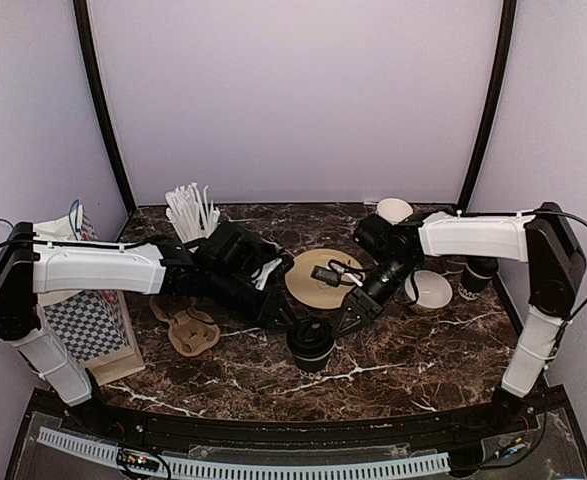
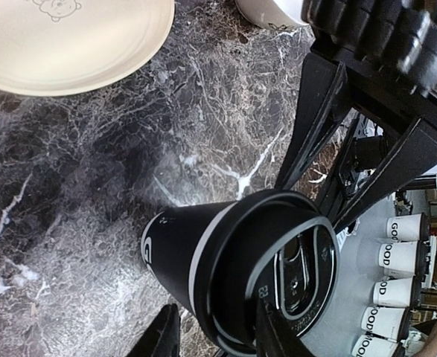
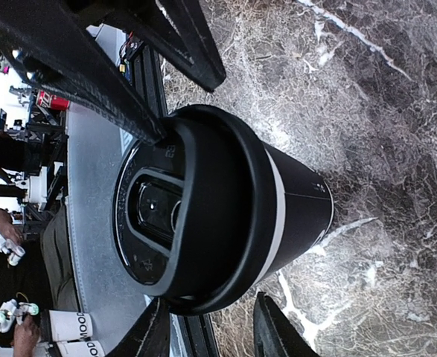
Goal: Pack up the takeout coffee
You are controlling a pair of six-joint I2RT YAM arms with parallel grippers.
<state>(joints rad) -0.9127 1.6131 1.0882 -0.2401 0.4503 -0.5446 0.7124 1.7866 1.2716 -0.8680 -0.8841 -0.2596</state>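
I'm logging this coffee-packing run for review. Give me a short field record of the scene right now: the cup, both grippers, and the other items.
cup in work: black lidded cup, upright on the marble table, front centre
left gripper: straddles the cup's lid rim; grip unclear
right gripper: straddles the rim from the opposite side; grip unclear
carrier: cardboard cup carrier, no cup in it, left of the cup
other items: paper plate, white bowl, straws, checkered bag
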